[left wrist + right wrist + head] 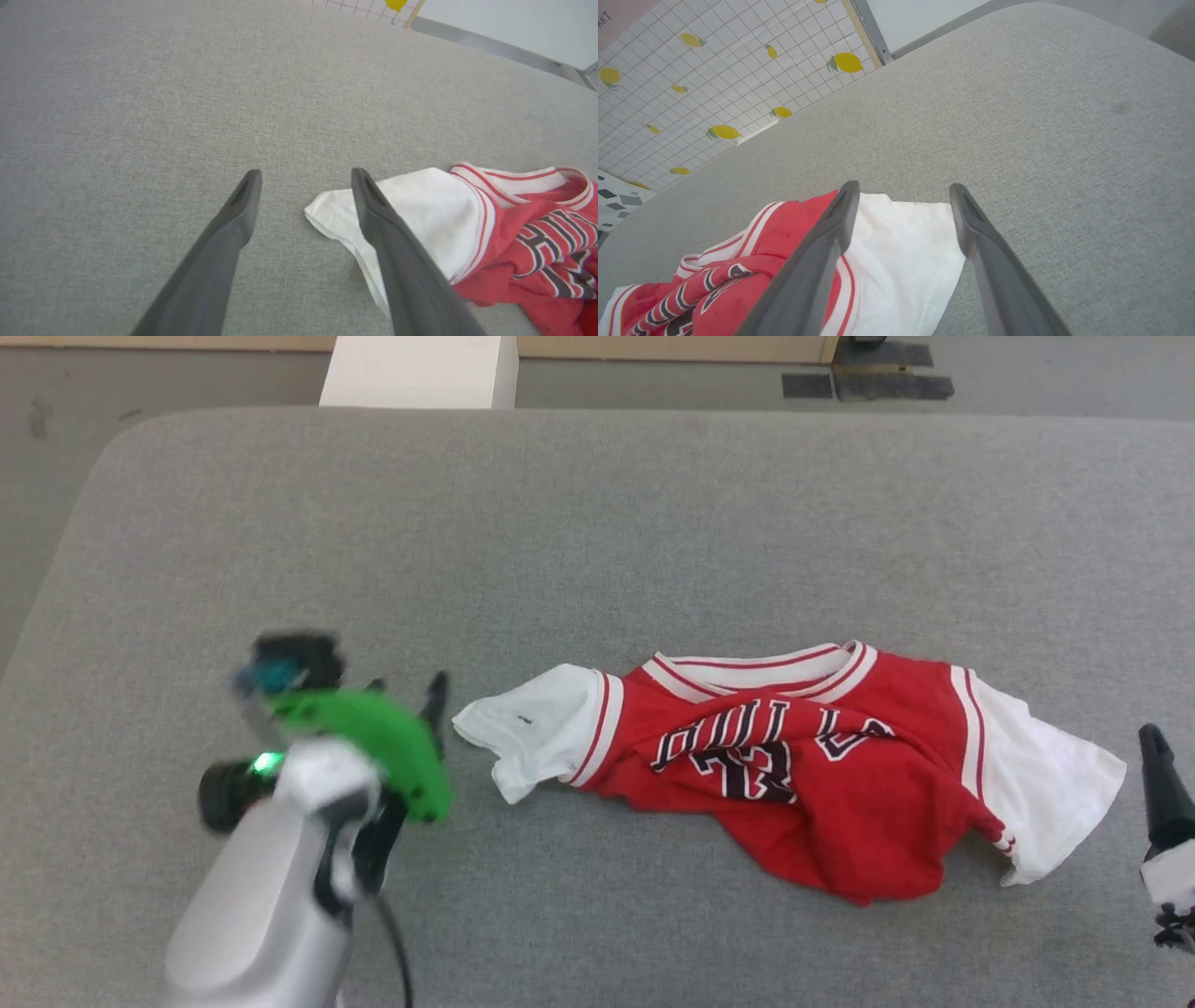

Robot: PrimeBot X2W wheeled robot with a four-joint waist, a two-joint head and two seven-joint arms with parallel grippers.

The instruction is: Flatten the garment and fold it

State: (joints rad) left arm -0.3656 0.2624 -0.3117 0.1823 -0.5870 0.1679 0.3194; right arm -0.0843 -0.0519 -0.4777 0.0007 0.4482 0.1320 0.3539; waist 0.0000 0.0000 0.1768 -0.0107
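surface (597,523): grey woven fabric, rounded corners
floor (56,392): grey, top edge; dark patches (868,378) upper right
wall (714,70): white grid with yellow lemons, upper left

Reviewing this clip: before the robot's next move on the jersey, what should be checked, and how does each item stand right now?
1. Left gripper open and holding nothing: ok.
2. Right gripper open and holding nothing: ok.
3. Garment lying flat: not ok; the red body is bunched and the lettering creased.
4. A white sleeve near each gripper: ok; left sleeve and right sleeve both point outward.
5. Grey surface has room beyond the garment for spreading: ok.
6. Fingertips touching the cloth: no.
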